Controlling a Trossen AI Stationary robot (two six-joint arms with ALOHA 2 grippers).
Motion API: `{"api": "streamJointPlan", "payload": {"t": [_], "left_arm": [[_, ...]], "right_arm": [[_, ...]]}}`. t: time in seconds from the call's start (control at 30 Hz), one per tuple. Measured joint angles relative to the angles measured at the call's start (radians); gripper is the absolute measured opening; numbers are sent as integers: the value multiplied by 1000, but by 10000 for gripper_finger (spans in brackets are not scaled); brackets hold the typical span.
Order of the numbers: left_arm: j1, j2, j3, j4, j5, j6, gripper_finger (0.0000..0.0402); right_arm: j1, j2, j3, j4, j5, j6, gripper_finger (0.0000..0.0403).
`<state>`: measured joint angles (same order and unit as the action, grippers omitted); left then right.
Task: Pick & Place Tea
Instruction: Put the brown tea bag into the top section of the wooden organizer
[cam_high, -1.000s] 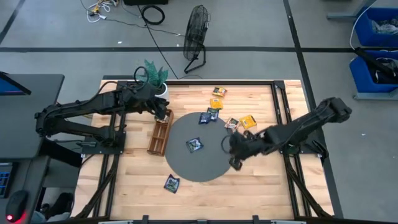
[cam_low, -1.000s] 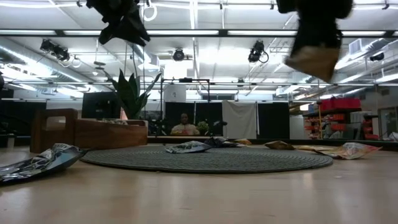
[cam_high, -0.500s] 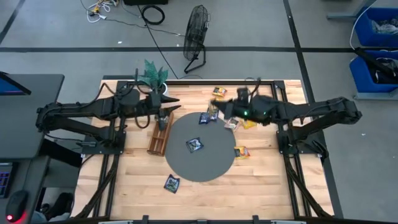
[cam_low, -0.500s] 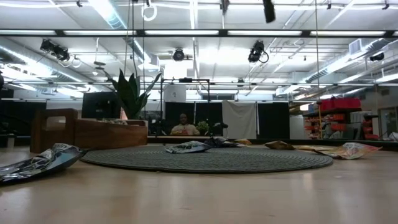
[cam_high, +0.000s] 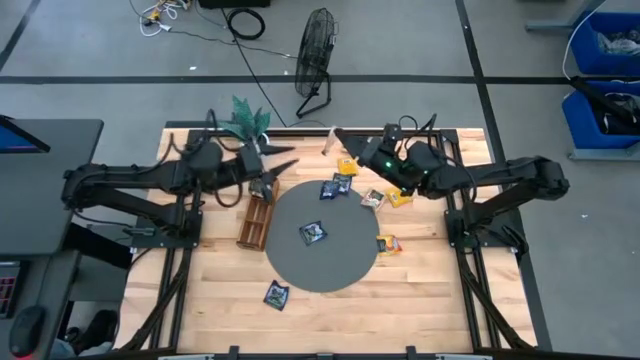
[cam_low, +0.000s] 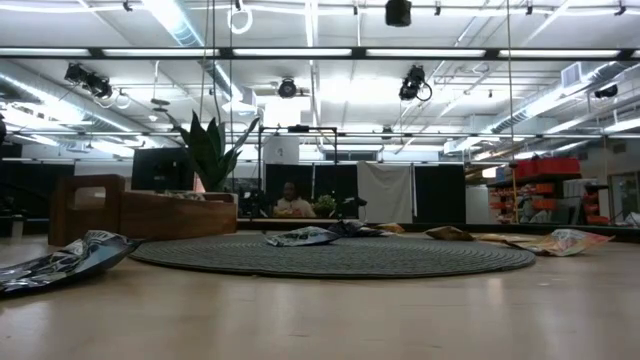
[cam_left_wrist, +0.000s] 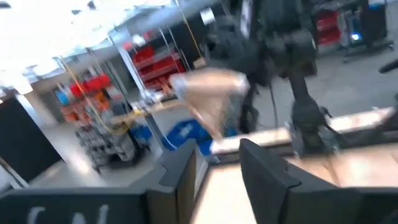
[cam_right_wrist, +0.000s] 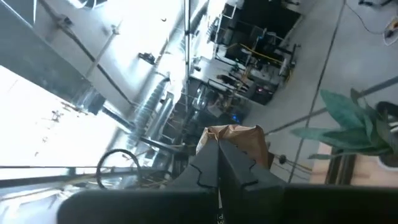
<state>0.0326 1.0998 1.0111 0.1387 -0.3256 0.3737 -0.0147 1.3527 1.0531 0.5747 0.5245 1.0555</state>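
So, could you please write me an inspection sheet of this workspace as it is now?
Surface: wooden table with a round dark mat in the middle.
Job's things: tan sachet held in the air; dark sachet on the mat; second dark sachet on bare wood at the front; yellow sachet at the mat's right edge; group of sachets at the far side.
Clutter: wooden tray left of the mat; plant at the far edge.
Grippers: right gripper shut on the tan sachet; left gripper open, empty, near the tray's far end.
Cables: cables on the floor beyond the table.
Surroundings: fan, blue bins, a person far behind.
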Motion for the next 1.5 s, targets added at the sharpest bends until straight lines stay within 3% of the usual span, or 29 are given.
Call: {"api": "streamJointPlan", "payload": {"t": [0.27, 0.47, 0.8, 1.5], "left_arm": [[1, 80, 2, 69, -4, -12, 251], [1, 141, 2, 156, -13, 57, 285], [13, 180, 1, 264, -55, 58, 267], [39, 242, 1, 370, -63, 31, 167]], "right_arm": [[0, 48, 0, 34, 51, 97, 0], [0, 58, 0, 55, 72, 118, 0], [0, 57, 0, 56, 77, 115, 0], [-11, 61, 0, 51, 78, 115, 0]]}}
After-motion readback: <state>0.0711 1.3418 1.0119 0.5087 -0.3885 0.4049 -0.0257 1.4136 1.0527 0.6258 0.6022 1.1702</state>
